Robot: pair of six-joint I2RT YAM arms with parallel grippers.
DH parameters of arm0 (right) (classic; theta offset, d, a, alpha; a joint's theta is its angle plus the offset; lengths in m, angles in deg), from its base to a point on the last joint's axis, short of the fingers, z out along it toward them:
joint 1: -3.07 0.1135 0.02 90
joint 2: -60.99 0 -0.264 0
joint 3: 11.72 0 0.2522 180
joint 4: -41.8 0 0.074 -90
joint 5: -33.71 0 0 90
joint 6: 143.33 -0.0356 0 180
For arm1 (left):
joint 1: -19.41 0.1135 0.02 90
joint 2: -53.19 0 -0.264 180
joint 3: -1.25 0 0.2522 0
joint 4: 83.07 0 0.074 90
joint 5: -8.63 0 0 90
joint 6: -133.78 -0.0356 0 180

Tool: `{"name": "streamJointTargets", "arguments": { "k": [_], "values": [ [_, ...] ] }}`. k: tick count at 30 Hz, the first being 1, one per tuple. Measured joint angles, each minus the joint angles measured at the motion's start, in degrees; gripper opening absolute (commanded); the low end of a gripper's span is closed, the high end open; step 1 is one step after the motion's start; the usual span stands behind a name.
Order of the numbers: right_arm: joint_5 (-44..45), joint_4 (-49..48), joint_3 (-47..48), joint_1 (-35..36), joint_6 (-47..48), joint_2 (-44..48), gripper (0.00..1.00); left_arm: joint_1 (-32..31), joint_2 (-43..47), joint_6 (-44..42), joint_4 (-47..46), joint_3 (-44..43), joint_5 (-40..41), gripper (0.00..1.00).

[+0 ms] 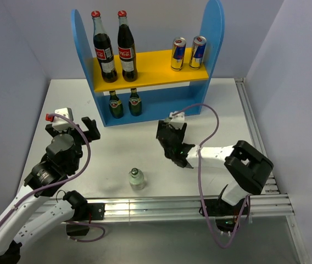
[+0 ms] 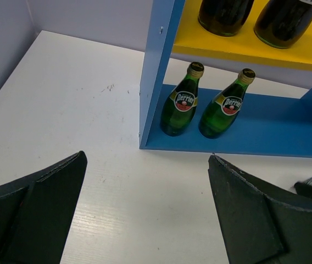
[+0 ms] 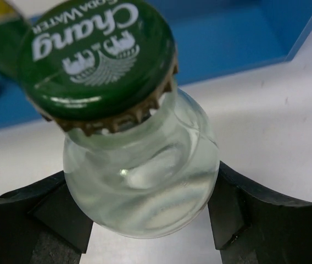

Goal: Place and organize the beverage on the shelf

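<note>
A spare bottle (image 1: 137,179) stands nearest on the worktop (image 1: 233,110). My right tool (image 3: 142,184) pinches another bottle (image 3: 145,159), upright, by its body. My left tool (image 2: 146,159) is spread and empty. The shelf (image 1: 155,69) lies just ahead, its lower right free.

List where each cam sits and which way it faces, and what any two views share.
Top external: above and behind the arm bases, looking down and forward over the table and shelf; left arm and right arm both show.
Left wrist: on the left arm, raised high, facing the shelf's lower level; its open left claw frames the bottom.
Right wrist: on the right arm, looking down at a clear bottle gripped in the right claw.
Shared: top external and left wrist both see the green bottles.
</note>
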Motion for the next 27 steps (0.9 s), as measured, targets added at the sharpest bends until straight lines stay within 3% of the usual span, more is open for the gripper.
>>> {"name": "streamJointTargets", "arguments": {
  "k": [7,12,27],
  "values": [
    [-4.9,3.4,9.9,-9.9,3.9,-0.2,0.00,0.0,0.7,0.0,-0.5,0.3,-0.4,0.99],
    [-9.7,5.9,16.9,-16.1,4.5,-5.8,0.00,0.0,0.7,0.0,-0.8,0.3,-0.4,0.99],
    [-19.0,14.5,25.5,-28.7,1.3,-16.7,0.00,0.0,1.1,-0.1,-1.0,0.3,-0.4,0.99]
  ]
}}
